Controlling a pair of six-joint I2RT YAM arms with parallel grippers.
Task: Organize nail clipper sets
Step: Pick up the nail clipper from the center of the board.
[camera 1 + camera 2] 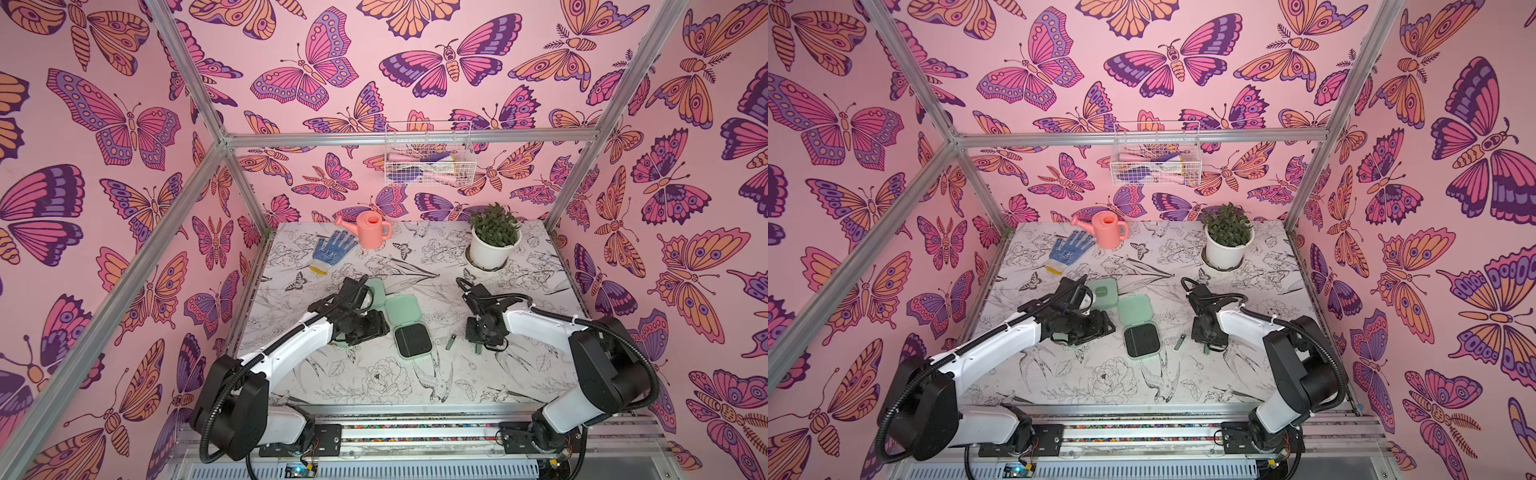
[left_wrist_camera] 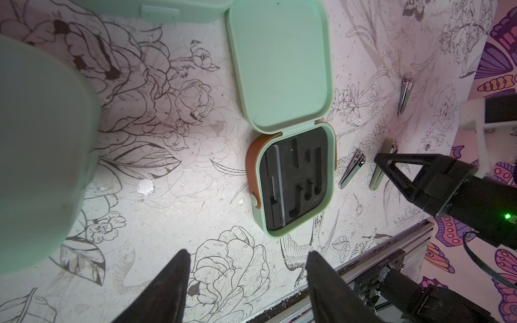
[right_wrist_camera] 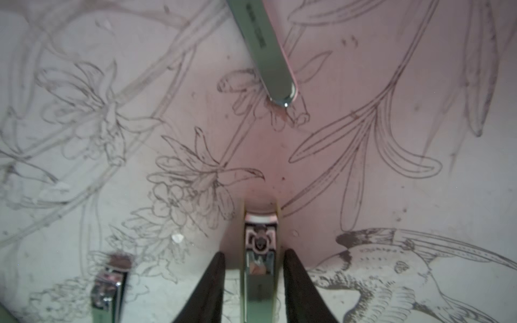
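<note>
On one clipper (image 3: 272, 72), perhaps engraved lettering (image 3: 255, 25).

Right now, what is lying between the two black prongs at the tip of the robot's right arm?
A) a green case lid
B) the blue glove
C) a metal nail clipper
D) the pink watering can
C: the right wrist view shows a nail clipper lying between the right end effector, whose fingers flank it with a gap on each side.
</note>
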